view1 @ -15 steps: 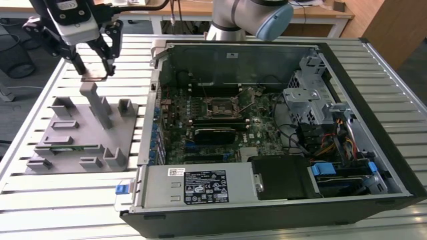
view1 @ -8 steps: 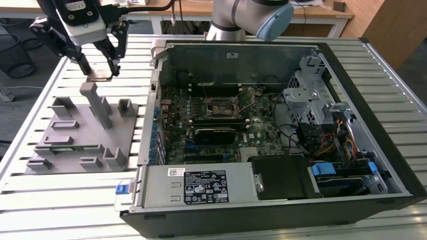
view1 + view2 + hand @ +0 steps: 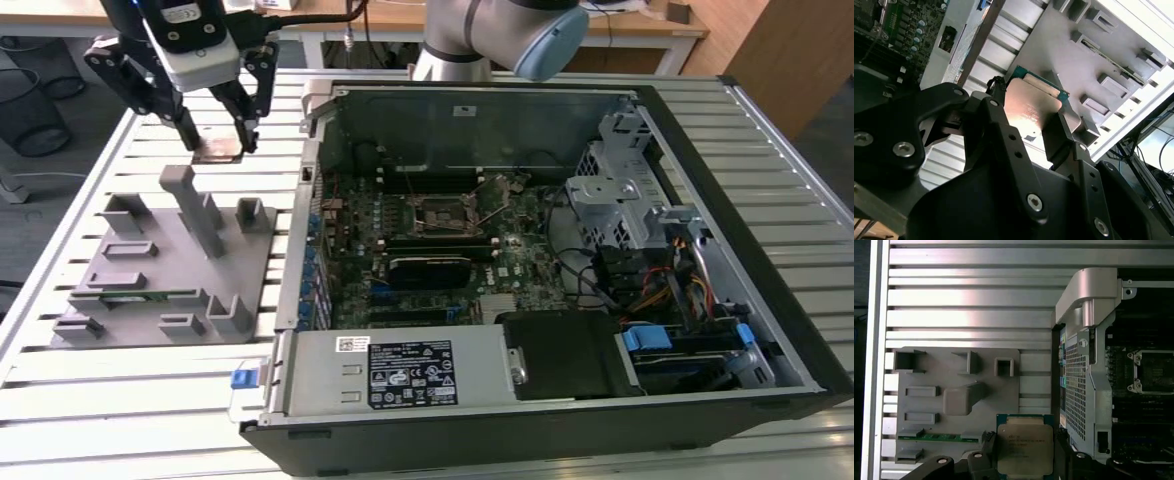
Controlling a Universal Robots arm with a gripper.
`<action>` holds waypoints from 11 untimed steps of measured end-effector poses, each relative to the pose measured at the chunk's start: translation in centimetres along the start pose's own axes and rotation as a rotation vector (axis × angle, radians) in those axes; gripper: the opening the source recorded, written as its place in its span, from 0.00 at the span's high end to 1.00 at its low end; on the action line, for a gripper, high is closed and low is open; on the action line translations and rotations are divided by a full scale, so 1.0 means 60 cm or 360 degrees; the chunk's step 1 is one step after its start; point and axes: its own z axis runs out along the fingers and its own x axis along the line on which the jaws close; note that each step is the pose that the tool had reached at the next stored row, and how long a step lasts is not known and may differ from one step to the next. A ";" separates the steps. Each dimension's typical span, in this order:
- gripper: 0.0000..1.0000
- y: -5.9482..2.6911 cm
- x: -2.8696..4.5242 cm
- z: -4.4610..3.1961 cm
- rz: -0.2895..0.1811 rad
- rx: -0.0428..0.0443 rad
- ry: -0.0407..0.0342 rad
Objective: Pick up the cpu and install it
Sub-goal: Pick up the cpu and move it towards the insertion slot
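Clearly, the gripper [image 3: 219, 146] is closed on the cpu [image 3: 218, 153], one finger pressing each of two opposite edges, and holds it in the air. In the first wrist view the cpu [image 3: 1025, 447] lies flat with its silvery top facing the camera and its green border showing along one edge. In the second wrist view the same chip [image 3: 1034, 107] sits between the black fingers [image 3: 996, 112].

In the exterior view the held chip hangs above the slatted table [image 3: 80, 390], just past the 12 o'clock end of the grey parts tray [image 3: 147, 270] and outside the open computer case [image 3: 694, 130]. A green memory stick [image 3: 929, 436] lies in a slot of that tray.

What matters for installing is where the socket [image 3: 441, 212] lies. It is well apart from the gripper, between 3 and 4 o'clock on the exterior view's face, inside the case and beyond its near side wall [image 3: 310, 200]. It also sits lower than the chip, on the motherboard. The socket [image 3: 1154, 372] looks empty, its square frame open. The chip is close to square, so I judge that its corner match with the socket counts for more than any long axis. Its markings are too small to tell that match.
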 end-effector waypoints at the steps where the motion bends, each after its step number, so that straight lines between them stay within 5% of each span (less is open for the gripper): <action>1: 0.46 0.000 -0.003 0.000 0.0000 0.0000 0.0000; 11: 0.46 0.000 -0.025 0.002 0.0011 0.0000 -0.0001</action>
